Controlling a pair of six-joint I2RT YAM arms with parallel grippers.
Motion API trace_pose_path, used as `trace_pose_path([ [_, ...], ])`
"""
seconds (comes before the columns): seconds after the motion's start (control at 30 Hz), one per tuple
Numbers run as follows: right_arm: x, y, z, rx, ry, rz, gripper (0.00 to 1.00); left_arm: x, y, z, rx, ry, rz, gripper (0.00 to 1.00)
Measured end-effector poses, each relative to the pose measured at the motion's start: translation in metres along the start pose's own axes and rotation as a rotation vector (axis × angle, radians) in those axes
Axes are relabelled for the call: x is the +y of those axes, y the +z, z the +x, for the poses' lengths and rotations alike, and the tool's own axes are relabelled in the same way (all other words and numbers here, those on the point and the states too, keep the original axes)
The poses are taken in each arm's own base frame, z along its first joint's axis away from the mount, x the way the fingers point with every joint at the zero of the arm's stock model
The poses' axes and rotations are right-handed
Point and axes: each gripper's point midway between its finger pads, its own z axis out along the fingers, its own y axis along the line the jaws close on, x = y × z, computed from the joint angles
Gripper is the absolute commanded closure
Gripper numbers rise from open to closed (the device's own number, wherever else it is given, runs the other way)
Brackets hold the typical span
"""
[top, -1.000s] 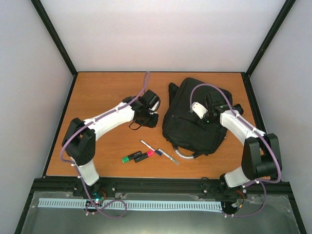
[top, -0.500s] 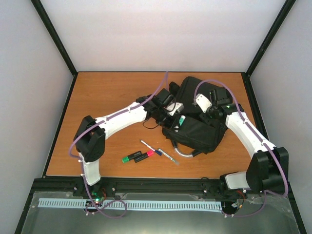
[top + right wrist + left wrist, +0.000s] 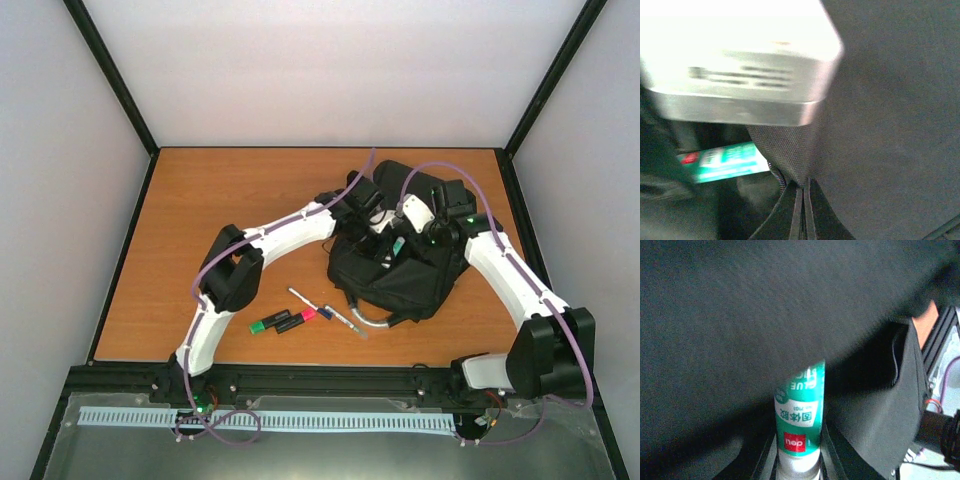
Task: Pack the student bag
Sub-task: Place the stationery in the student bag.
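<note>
The student bag [image 3: 400, 275] is a black backpack lying at the table's right middle. My left gripper [image 3: 388, 238] reaches over its opening, shut on a green and white glue stick [image 3: 398, 245]. In the left wrist view the glue stick [image 3: 799, 422] stands between the fingers of the left gripper [image 3: 799, 467], its tip under dark bag fabric [image 3: 740, 315]. My right gripper [image 3: 424, 228] is shut on the bag's fabric edge; the right wrist view shows the right gripper [image 3: 802, 190] pinching that edge [image 3: 790, 150] by the zip, with the glue stick [image 3: 725, 162] to the left.
A green marker [image 3: 267, 323], a pink-tipped black marker [image 3: 298, 319] and two thin pens [image 3: 335, 314] lie on the wooden table [image 3: 220, 200] in front of the bag. The bag's grey loop handle [image 3: 375, 319] curls toward the near edge. Black frame posts border the table.
My left arm has swung right from the table's middle, carrying the glue stick to the bag's opening. The right gripper has shut on the bag's edge.
</note>
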Motion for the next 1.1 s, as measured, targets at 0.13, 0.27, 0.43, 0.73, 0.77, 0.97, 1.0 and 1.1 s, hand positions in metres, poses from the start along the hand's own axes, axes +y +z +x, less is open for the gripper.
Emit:
trace_pose_path([
  [0.13, 0.005, -0.003, -0.001, -0.012, 0.001, -0.024, 0.97, 0.013, 0.007, -0.016, -0.023, -0.016, -0.031, 0.99],
  [0.27, 0.008, -0.002, -0.002, -0.019, 0.001, -0.04, 0.81, 0.025, 0.007, -0.024, -0.038, -0.054, -0.053, 0.99],
  [0.43, 0.013, -0.004, -0.002, -0.045, -0.009, -0.049, 0.53, 0.036, 0.001, -0.032, -0.066, -0.082, -0.066, 0.99],
  [0.73, 0.019, 0.009, 0.016, -0.022, -0.01, -0.047, 0.39, 0.036, 0.002, -0.033, -0.081, -0.076, -0.055, 0.99],
  [0.77, 0.019, 0.01, 0.017, -0.022, -0.011, -0.042, 0.39, 0.035, 0.001, -0.033, -0.083, -0.073, -0.048, 0.99],
  [0.97, 0.023, 0.022, 0.026, 0.008, -0.055, 0.008, 0.34, 0.027, -0.001, -0.033, -0.074, -0.069, 0.001, 0.99],
  [1.0, 0.023, 0.023, 0.026, 0.012, -0.062, 0.016, 0.16, 0.026, -0.001, -0.033, -0.072, -0.069, 0.008, 0.99],
  [1.1, 0.022, 0.026, 0.027, 0.021, -0.079, 0.047, 0.0, 0.023, -0.001, -0.032, -0.065, -0.069, 0.026, 0.99],
])
